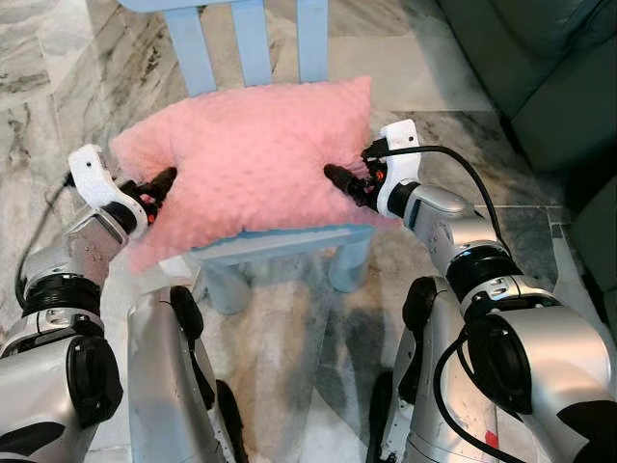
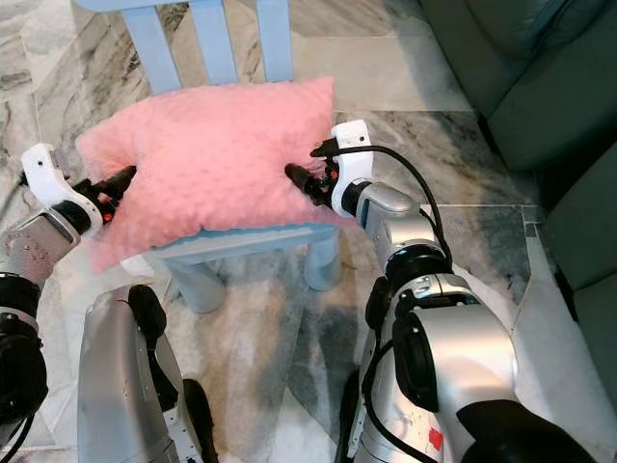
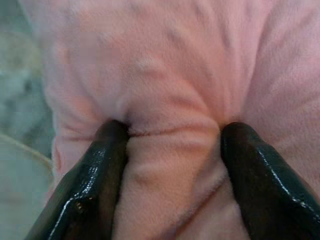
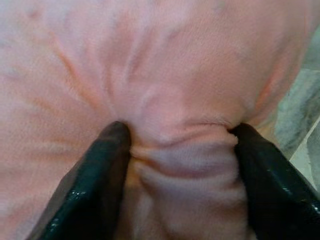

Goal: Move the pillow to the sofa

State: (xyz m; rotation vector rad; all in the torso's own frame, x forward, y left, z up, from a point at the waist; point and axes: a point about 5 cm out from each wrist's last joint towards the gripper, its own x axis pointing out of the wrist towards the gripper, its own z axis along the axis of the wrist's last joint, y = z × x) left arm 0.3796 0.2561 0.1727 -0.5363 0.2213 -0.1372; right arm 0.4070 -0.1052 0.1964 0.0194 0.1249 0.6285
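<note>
Claws pinch the pillow (image 1: 253, 159) from both sides on the chair (image 1: 280, 241).
My left claw (image 1: 162, 183) and right claw (image 1: 339, 178) each grip a fold of it; next I lift and turn right toward the sofa (image 1: 540, 68).

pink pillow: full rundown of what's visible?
The pink pillow is rectangular, of plush dimpled fleece, lying flat on the light blue chair and overhanging its seat. The left gripper and right gripper each pinch a bunched fold of fabric at opposite ends, wrinkles radiating from both grips.
</note>
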